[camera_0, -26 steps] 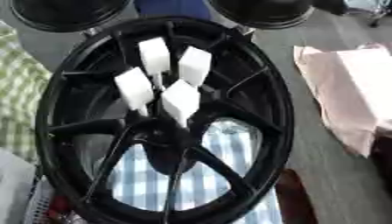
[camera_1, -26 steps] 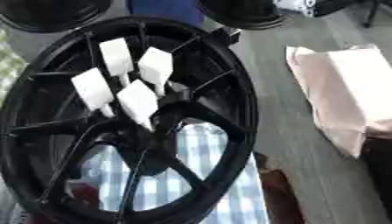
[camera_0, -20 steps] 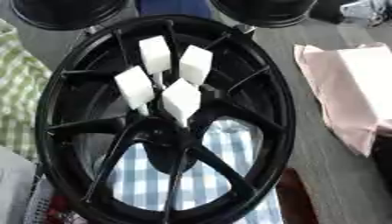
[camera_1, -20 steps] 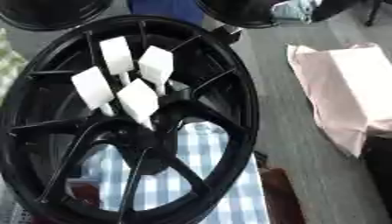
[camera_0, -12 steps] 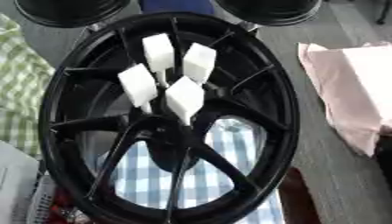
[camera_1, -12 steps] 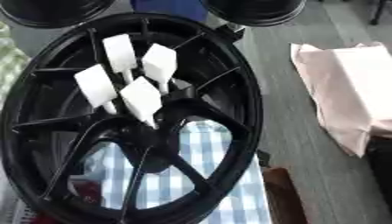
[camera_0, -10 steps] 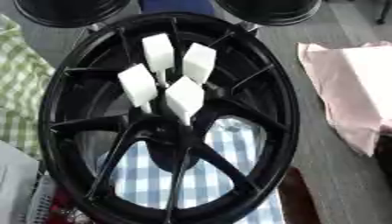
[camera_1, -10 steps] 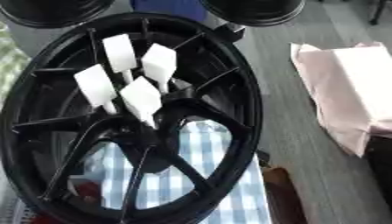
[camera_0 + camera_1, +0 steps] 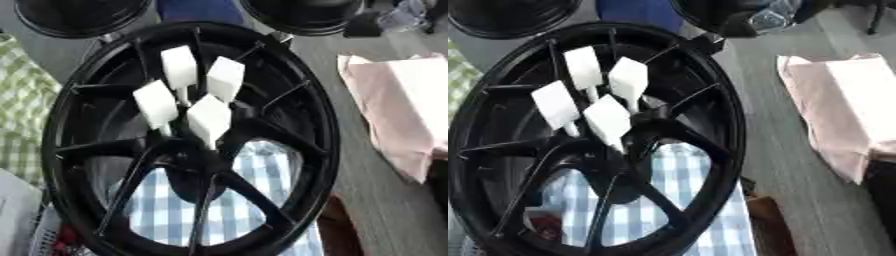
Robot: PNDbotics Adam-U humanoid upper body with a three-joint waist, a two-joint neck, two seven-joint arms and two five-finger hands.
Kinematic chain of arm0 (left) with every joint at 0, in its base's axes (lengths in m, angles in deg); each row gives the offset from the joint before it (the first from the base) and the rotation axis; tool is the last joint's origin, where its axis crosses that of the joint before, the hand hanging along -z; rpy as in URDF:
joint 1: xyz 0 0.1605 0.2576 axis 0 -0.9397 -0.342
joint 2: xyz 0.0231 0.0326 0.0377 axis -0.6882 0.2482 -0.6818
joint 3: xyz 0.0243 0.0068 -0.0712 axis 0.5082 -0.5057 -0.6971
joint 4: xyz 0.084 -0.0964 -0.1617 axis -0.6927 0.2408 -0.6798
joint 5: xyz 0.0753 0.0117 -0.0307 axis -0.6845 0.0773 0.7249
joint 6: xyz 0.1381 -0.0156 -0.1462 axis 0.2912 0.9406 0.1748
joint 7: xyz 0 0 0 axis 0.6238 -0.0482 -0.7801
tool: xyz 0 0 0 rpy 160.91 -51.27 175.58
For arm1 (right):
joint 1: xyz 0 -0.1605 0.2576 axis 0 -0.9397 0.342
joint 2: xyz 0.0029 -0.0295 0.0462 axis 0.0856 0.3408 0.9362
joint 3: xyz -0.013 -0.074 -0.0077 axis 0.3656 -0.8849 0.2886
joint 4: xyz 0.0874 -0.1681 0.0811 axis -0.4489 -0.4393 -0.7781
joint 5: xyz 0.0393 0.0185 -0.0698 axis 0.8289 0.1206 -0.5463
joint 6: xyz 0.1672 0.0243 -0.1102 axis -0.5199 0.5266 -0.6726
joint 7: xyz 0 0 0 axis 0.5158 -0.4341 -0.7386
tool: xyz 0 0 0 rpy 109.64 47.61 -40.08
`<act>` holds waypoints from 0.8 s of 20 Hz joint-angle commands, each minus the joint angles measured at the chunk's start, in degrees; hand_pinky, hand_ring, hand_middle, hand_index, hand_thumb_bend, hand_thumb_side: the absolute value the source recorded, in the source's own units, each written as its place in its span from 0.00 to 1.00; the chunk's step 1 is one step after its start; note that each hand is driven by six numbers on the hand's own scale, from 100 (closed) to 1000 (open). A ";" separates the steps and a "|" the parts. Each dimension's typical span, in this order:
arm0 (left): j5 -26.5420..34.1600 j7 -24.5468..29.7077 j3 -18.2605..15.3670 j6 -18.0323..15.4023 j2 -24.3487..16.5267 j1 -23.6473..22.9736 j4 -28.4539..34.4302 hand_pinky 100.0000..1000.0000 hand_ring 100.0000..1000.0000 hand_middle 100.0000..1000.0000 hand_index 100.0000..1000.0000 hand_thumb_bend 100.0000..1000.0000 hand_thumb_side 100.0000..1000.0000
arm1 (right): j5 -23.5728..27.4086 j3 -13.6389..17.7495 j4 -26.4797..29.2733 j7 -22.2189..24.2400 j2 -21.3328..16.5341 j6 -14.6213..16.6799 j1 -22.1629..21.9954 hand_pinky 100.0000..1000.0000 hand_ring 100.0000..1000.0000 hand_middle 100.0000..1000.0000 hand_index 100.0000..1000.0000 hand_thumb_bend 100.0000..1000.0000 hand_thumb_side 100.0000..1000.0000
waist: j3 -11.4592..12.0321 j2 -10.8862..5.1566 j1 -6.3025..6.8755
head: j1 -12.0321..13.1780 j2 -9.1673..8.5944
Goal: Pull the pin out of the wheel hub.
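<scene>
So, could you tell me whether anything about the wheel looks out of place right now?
Yes: four white block-topped pins stand clustered at the hub of the black wheel, each leaning a different way. A gripper shows at the top right of both views.

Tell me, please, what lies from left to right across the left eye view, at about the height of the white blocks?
Green checked cloth → black wheel with four white blocks at its hub → pink cloth.

Pink cloth (image 9: 398, 117), blue checked cloth (image 9: 223, 202)
</scene>
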 commanded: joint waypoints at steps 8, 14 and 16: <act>-0.04 0.78 0.07 0.01 -2.52 1.99 0.55 0.70 0.73 0.72 0.78 1.00 0.60 | -4.23 -6.69 -5.10 6.99 4.71 3.77 6.95 0.92 0.85 0.85 0.84 0.48 0.42 | 0.76 -0.96 -1.25 | -2.14 3.11; 0.05 0.99 0.22 0.07 -2.39 2.50 0.65 0.70 0.73 0.72 0.78 1.00 0.59 | -5.68 -8.89 -9.43 7.13 8.95 4.99 10.60 0.92 0.85 0.85 0.83 0.48 0.40 | 1.38 -0.57 -1.08 | -2.91 3.73; 0.08 1.15 0.35 0.09 -2.35 2.67 0.70 0.69 0.73 0.72 0.78 1.00 0.59 | -6.25 -9.72 -10.90 7.41 10.28 5.68 11.60 0.91 0.85 0.84 0.83 0.47 0.40 | 1.52 -0.47 -1.02 | -3.18 3.50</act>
